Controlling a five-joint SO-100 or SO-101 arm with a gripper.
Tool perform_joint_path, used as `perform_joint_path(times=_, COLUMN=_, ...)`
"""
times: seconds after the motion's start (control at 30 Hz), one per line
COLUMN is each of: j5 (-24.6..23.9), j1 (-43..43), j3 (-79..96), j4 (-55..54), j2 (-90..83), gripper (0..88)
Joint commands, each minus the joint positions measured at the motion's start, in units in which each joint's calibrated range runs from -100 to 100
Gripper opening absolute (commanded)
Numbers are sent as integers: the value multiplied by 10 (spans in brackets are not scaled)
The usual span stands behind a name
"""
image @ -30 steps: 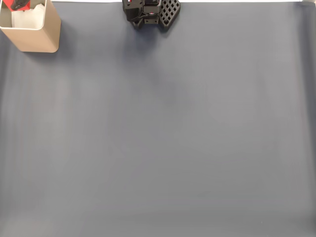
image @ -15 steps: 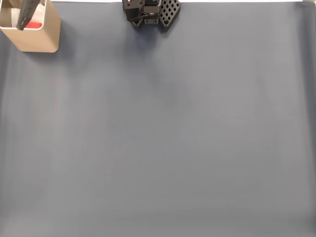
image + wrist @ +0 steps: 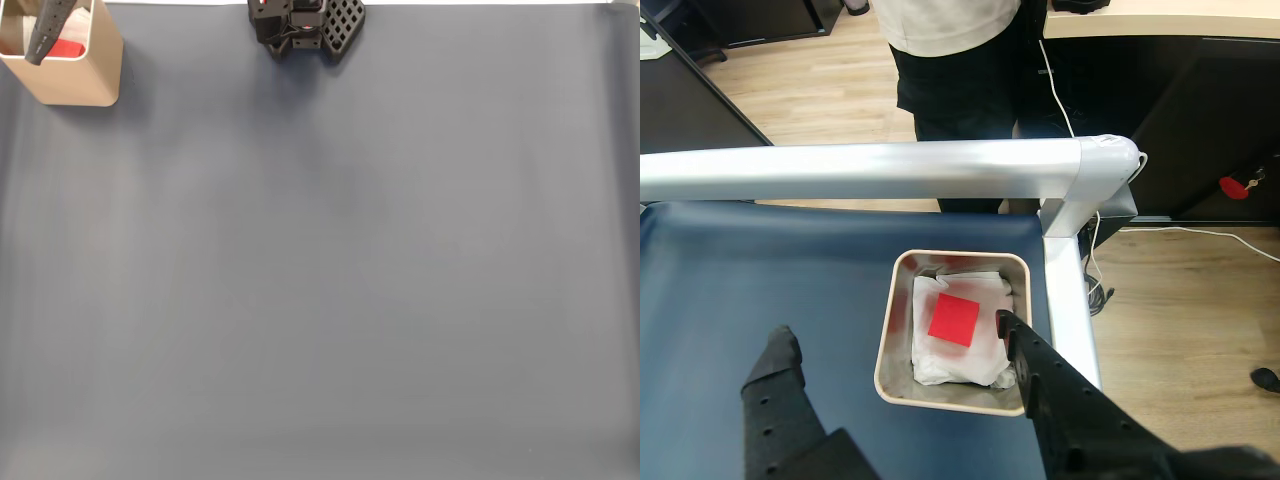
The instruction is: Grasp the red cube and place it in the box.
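the red cube (image 3: 954, 320) lies flat on the white padding (image 3: 940, 362) inside the box (image 3: 895, 340), one face up and roughly centred, touching nothing but the padding; in the fixed view a sliver of it (image 3: 66, 49) shows over the box rim (image 3: 75, 80) at the table's top left corner. it looks a light, stiff little block with matte faces, likely not slippery, and if it had to be taken up it would best be pinched across two opposite side faces, though the soft padding could let it tilt under a push. the gripper (image 3: 895, 335) hangs above the box with its jaws spread wide and empty, one finger (image 3: 1035, 370) over the box's right wall and the other over the dark blue table cover (image 3: 760, 270) to the left. judging from this, the placing looks done. beyond the table's metal rail (image 3: 870, 168) a person stands on the wood floor (image 3: 1170, 290).
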Motion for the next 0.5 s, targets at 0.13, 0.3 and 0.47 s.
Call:
perform_joint_path(times=0.13, j5=-3, j1=-15, j3=-6, j4=-4, j2=-33, gripper=441)
perform_joint_path(times=0.3, j5=-8, j1=-21, j3=-6, j4=5, j2=-41, gripper=441)
perform_joint_path(times=0.47, j5=-11, j1=-25, j3=-12, j4=10, j2=-43, gripper=349)
